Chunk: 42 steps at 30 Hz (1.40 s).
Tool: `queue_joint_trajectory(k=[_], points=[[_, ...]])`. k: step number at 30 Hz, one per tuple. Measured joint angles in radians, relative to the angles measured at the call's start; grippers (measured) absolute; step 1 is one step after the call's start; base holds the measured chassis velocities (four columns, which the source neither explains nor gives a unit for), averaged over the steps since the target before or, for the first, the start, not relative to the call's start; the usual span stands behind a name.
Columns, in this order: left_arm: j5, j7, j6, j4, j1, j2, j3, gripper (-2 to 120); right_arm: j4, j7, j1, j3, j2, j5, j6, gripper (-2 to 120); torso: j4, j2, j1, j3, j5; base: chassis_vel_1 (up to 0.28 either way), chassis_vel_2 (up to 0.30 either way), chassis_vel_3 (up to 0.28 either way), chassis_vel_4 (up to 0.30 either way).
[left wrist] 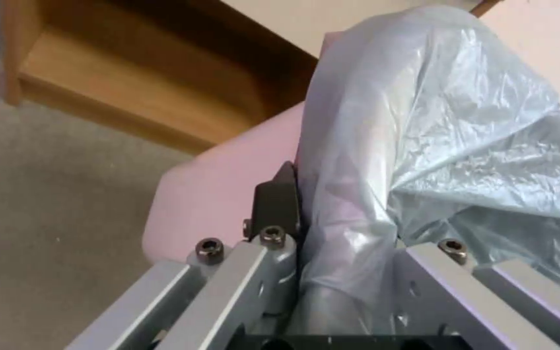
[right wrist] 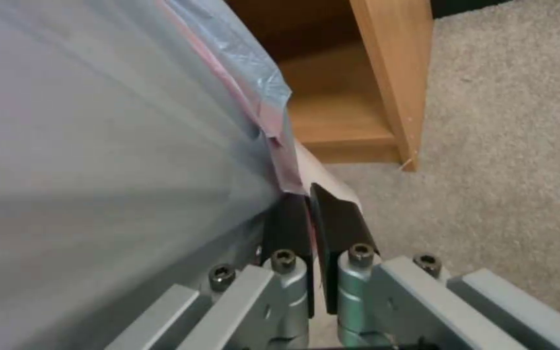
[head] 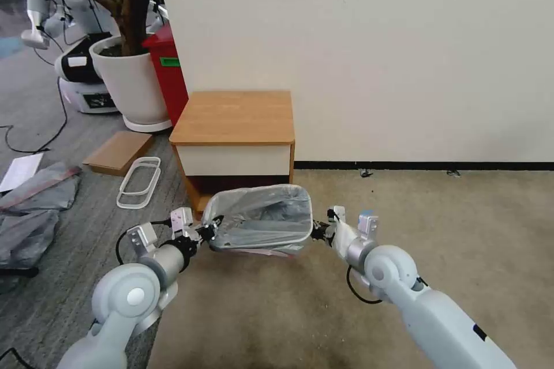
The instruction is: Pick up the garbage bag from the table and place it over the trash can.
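Both hands (head: 210, 229) (head: 319, 230) — bag (head: 259, 216) between

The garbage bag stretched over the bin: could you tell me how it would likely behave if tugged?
The garbage bag looks thin and crinkly, so probably floppy and very light. It likely slips or tears easily where the left pincer and right pincer pinch it.

No readable text, brand, number or sign anywhere, green label on the red bin (head: 168, 72) too small to make out, white tag on the robot base (head: 81, 69) beside the plant pot blank or illegible, paper sheet on the floor (head: 21, 171) unreadable
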Motion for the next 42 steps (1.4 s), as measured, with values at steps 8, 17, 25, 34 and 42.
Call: queue_joint_trajectory(k=[8, 17, 25, 34, 42], points=[[0.006, -0.002, 0.018, 0.002, 0.013, 0.013, 0.003, 7, -0.011, 0.0, 0.015, -0.014, -0.013, -0.03, -0.006, 6, 0.0, 0.0, 0.0, 0.0, -0.0001, 0.0, 0.0, 0.0, 0.0], [0.002, -0.002, 0.032, 0.005, 0.014, 0.015, 0.008, 7, -0.06, -0.007, 0.025, -0.041, -0.008, -0.098, 0.007, 4, 0.0, 0.0, 0.0, 0.0, -0.0001, 0.0, 0.0, 0.0, 0.0], [-0.003, 0.002, 0.034, 0.003, 0.016, 0.012, 0.007, 7, -0.091, -0.008, 0.028, -0.048, -0.006, -0.131, 0.017, 5, 0.0, 0.0, 0.0, 0.0, -0.0001, 0.0, 0.0, 0.0, 0.0], [-0.012, 0.005, 0.036, -0.006, 0.016, 0.013, 0.001, 7, -0.144, -0.01, 0.035, -0.058, -0.007, -0.161, 0.045, 6, 0.0001, 0.0, 0.0, 0.0, -0.0001, 0.0, 0.0, 0.0, 0.0], [-0.007, 0.007, 0.035, 0.008, 0.013, 0.023, -0.007, 3, -0.142, -0.005, 0.036, -0.053, -0.019, -0.173, 0.058, 5, 0.0, 0.0, 0.0, 0.0, 0.0, 0.0, 0.0, 0.0, 0.0]])
